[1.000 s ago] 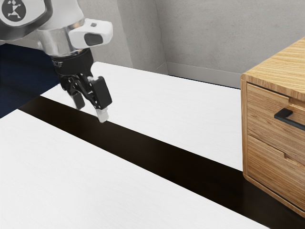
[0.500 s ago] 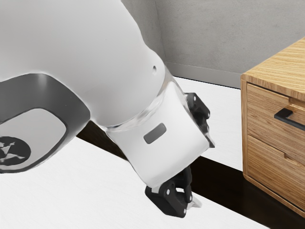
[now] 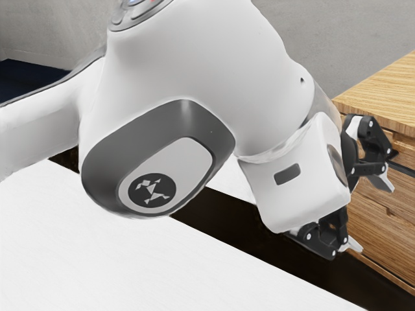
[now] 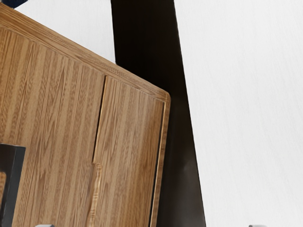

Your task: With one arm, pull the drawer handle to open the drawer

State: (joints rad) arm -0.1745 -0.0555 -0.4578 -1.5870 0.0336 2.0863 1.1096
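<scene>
My hand (image 3: 371,216) is turned sideways towards the wooden cabinet (image 3: 382,91). Its two fingers are spread wide, one above the other, and there is nothing between them. They hang just in front of the cabinet's face and I cannot tell whether a fingertip touches the wood. In the wrist view, the black drawer handle (image 4: 9,184) sits on the upper drawer (image 4: 52,109), whose front looks flush with the drawer (image 4: 128,161) below. The cabinet stands on the white surface (image 3: 97,259), with its front part on the black stripe (image 3: 246,227).
</scene>
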